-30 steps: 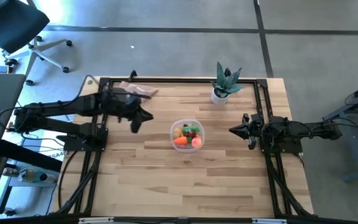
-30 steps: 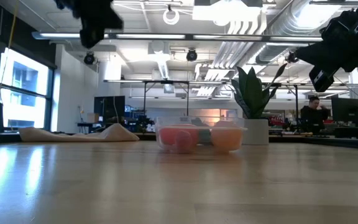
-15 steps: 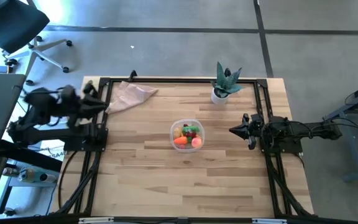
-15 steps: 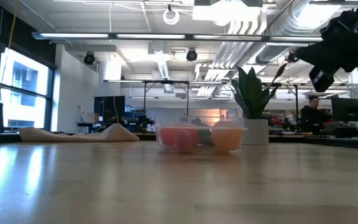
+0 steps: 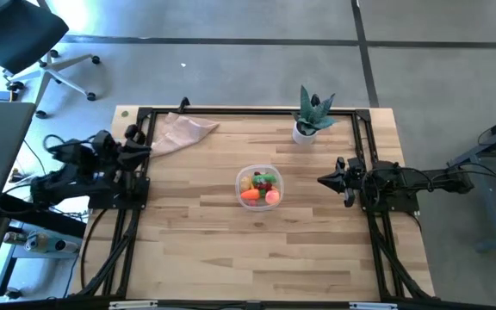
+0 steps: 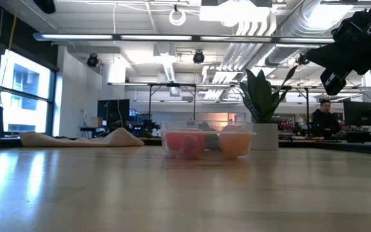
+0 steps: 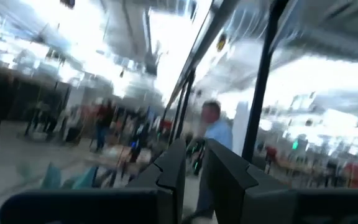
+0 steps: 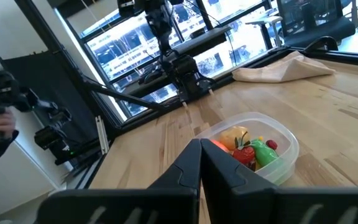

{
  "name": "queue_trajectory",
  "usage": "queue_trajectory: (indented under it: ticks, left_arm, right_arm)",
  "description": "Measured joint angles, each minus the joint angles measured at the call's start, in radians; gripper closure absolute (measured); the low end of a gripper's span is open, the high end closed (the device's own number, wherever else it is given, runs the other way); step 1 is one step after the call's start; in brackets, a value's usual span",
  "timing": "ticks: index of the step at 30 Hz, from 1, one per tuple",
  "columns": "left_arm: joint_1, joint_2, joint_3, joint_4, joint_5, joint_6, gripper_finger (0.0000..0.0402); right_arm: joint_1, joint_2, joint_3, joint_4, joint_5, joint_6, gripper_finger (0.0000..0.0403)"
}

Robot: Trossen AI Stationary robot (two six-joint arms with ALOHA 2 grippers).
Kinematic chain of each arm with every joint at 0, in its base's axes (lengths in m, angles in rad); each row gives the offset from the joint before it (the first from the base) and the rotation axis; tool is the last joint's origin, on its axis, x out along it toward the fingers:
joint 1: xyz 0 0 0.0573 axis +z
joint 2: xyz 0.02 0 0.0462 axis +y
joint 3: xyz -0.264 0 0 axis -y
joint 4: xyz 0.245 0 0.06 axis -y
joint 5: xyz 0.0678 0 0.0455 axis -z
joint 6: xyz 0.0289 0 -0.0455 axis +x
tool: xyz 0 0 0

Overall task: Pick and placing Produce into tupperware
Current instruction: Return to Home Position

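The tupperware [image 5: 238,182] stands at the table's middle, a clear round container. The produce [image 5: 250,195] lies inside it: orange, red, green and yellow pieces, also seen in the right wrist view as produce [image 8: 248,151] within the tupperware [image 8: 289,148]. My left gripper [image 5: 143,145] is drawn back over the table's left edge, far from the container. Its fingers stand almost together in the left wrist view [image 7: 194,165]. My right gripper [image 5: 321,181] hovers shut to the right of the tupperware, pointing at it [image 8: 201,163].
A spiky green plant in a white pot [image 5: 311,118] stands near the far edge, right of centre. A beige cloth [image 5: 181,131] lies at the far left corner. Black frame rails [image 5: 248,110] run along the far and side edges. People show in the room beyond.
My left arm has pulled back from above the table left of the tupperware toward the table's left edge. It has then risen higher there, passing out of the low view. The right arm, the tupperware and the produce have kept still.
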Motion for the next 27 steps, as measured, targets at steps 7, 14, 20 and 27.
queue_trajectory:
  ticks: [7,14,20,27]
  left_arm:
    - [0.0,0.099,-0.228,0.383,0.009,-0.05,0.0351]
    - [0.0,0.126,-0.327,0.422,0.007,-0.066,0.0351]
    - [0.0,0.126,-0.353,0.397,0.003,-0.073,0.0351]
    - [0.0,0.126,-0.355,0.223,-0.054,-0.091,0.0351]
  right_arm:
    - [0.0,0.0,0.0,0.0,0.0,0.0,0.0402]
    - [0.0,0.0,0.0,0.0,0.0,0.0,0.0402]
    - [0.0,0.0,0.0,0.0,0.0,0.0,0.0402]
    - [0.0,0.0,0.0,0.0,0.0,0.0,0.0402]
